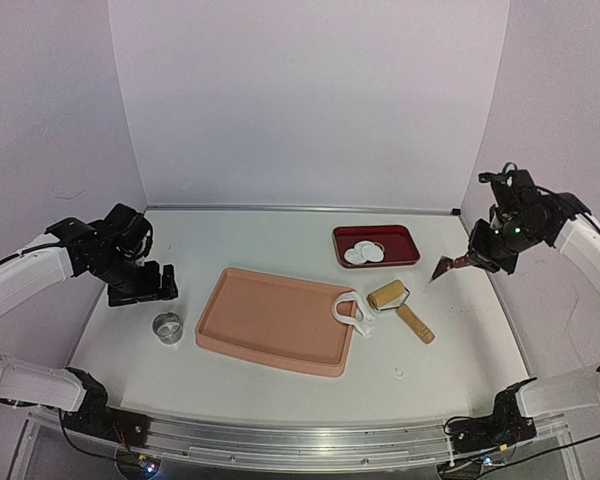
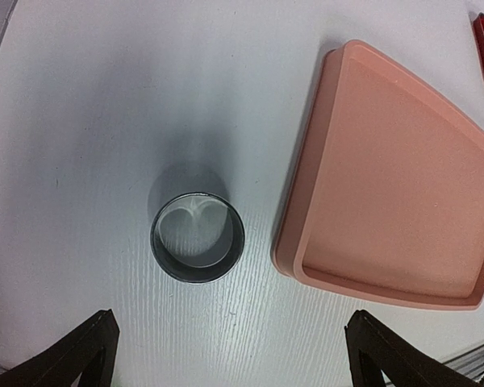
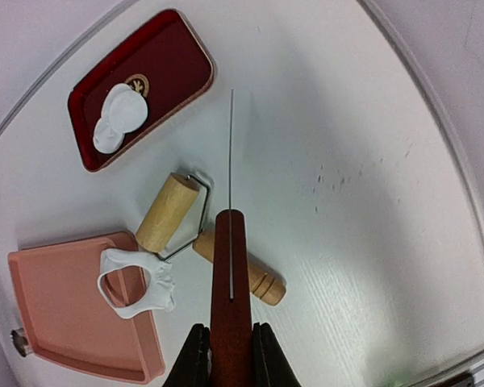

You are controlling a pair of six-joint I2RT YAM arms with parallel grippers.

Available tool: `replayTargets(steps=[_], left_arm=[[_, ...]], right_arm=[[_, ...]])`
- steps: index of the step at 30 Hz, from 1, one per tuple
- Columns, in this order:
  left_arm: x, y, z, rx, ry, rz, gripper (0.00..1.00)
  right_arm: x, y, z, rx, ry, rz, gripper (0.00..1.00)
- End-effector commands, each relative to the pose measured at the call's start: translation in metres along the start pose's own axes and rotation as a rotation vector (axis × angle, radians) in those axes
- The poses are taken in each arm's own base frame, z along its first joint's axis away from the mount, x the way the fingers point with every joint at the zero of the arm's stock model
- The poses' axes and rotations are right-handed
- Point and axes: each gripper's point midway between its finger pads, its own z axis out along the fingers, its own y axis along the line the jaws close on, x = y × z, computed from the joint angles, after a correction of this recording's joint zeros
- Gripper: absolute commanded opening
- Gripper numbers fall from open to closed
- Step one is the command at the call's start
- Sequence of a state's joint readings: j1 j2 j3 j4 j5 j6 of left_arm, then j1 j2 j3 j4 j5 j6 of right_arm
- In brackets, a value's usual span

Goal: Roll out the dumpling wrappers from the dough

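- White counter [image 1: 280, 235] is enclosed by pale walls.
- Round dumpling wrappers [image 1: 364, 252] are seen overlapping in a dark red tray [image 1: 402, 245] at the far right.
- Holed dough scrap [image 1: 348, 310] is draped over the right rim of a pink tray [image 1: 270, 315], just beside a wooden roller [image 1: 400, 308].
- Scraper [image 3: 230, 266] is clenched by its brown handle in the jaws of the right gripper [image 3: 230, 355], above the counter.
- Metal ring cutter [image 2: 198, 236] is seen below the left gripper [image 2: 230, 347], whose jaws are spread wide with nothing grasped.

White table [image 1: 280, 240] bears pink tray [image 1: 270, 315], red tray [image 1: 402, 246], ring cutter [image 1: 167, 327], rolling pin [image 1: 400, 308].
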State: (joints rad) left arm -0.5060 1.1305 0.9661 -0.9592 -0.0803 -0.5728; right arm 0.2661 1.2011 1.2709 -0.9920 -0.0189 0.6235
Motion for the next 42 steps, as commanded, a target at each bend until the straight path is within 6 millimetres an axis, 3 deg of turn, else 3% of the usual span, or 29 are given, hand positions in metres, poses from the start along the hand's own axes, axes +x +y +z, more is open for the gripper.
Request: replayTargets(steps=[1,8,13,18,22,28,31,34,40,42], left_arm=[[-0.005,-0.005,-0.005,0.028,-0.034,0.022,1.00],[-0.003,-0.007,-0.004,0.031,-0.029,0.028,1.00],[-0.002,-0.009,-0.004,0.030,-0.027,0.035,1.00],[-0.001,-0.009,-0.004,0.024,-0.024,0.039,1.00],[-0.001,-0.009,-0.005,0.025,-0.031,0.042,1.00],[-0.001,-0.010,-0.005,0.023,-0.034,0.048,1.00],[-0.001,-0.011,-0.005,0.026,-0.034,0.051,1.00],[-0.001,-0.011,-0.005,0.029,-0.032,0.053,1.00],[-0.001,-0.012,-0.006,0.033,-0.036,0.055,1.00],[0.000,-0.013,-0.007,0.035,-0.036,0.056,1.00]], right_arm=[[0.009,0.011,0.009,-0.201,0.035,0.234,0.00],[0.023,-0.009,0.037,-0.230,0.062,0.354,0.00],[0.038,-0.035,0.049,-0.183,0.077,0.401,0.00],[0.075,-0.063,0.066,-0.117,0.133,0.453,0.00],[0.100,-0.085,0.067,-0.023,0.161,0.452,0.00],[0.123,-0.116,0.060,0.124,0.190,0.406,0.22],[0.128,-0.119,0.059,0.138,0.199,0.398,0.29],[0.129,-0.123,0.055,0.155,0.191,0.396,0.46],[0.129,-0.124,0.048,0.162,0.187,0.384,0.52],[0.128,-0.126,0.044,0.174,0.185,0.378,0.59]])
